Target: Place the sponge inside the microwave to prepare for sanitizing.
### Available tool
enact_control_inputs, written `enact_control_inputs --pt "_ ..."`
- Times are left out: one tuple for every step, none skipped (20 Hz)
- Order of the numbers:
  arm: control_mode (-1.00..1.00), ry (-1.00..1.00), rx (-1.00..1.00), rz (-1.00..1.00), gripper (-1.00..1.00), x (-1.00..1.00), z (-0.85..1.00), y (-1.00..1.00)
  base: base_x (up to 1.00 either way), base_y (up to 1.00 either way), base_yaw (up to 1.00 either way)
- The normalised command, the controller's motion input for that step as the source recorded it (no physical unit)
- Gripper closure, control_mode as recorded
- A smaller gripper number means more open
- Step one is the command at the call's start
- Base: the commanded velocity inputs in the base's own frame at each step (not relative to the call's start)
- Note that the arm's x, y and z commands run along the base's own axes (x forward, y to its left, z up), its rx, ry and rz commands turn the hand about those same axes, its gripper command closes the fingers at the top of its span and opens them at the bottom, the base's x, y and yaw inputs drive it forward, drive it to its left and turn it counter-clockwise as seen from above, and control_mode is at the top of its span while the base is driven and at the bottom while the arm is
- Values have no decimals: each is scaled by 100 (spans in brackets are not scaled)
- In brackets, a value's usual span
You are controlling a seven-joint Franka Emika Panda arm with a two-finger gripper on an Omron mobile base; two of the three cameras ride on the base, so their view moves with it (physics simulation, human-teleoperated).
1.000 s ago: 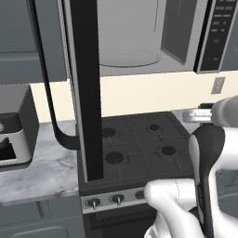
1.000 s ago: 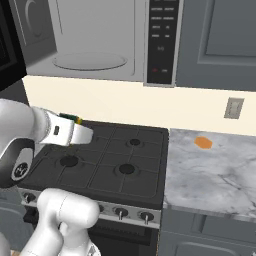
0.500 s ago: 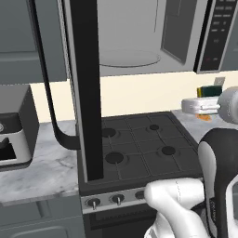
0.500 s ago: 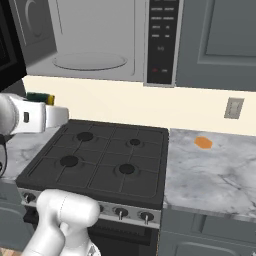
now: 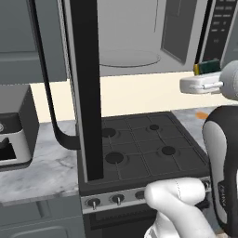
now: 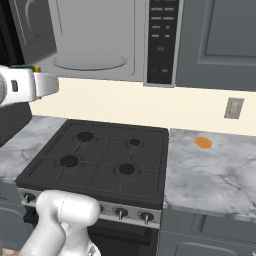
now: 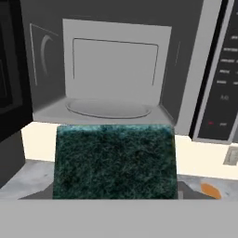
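The gripper [image 5: 208, 74] grasps the sponge [image 7: 115, 160], held in the air above the black stove [image 6: 100, 162] and in front of the open microwave [image 7: 114, 79]. Beyond the stove, a marbled grey counter [image 6: 215, 172] carries a small orange piece [image 6: 203, 143] beneath a cream wall.

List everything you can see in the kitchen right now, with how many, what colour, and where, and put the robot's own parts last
sponge: one, yellow with dark green scrub layer, held in front of the open microwave
microwave: one, silver-grey, light grey inside, above the stove, door open
turntable: one, clear glass, on microwave floor
stove: one, black, four burners, below microwave
orange piece: one, flat, on marble counter right of the stove
countertop appliance: one, dark grey, on counter left of the stove
wall outlet: one, grey, on backsplash
gripper: one, white, shut on the sponge
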Motion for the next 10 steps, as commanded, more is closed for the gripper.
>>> enact_control_inputs --pt "-100 0 0 28 100 19 51 1 0 0 0" --pt "-100 0 -3 20 100 22 40 16 0 0 0" --pt "-100 0 -6 13 100 31 42 26 0 0 0" --pt "-100 0 -9 0 100 45 36 34 0 0 0" --pt "-100 0 -12 0 100 45 37 45 0 0 0" --pt "-100 0 -11 0 100 41 36 44 0 0 0" --pt "-100 0 -8 -1 100 40 22 36 0 0 0" --pt "-100 0 0 -6 100 34 2 14 0 0 0" --pt "-100 3 0 -6 100 21 0 0 0 0 0" --pt "-100 0 0 -5 100 8 0 0 0 0 0"
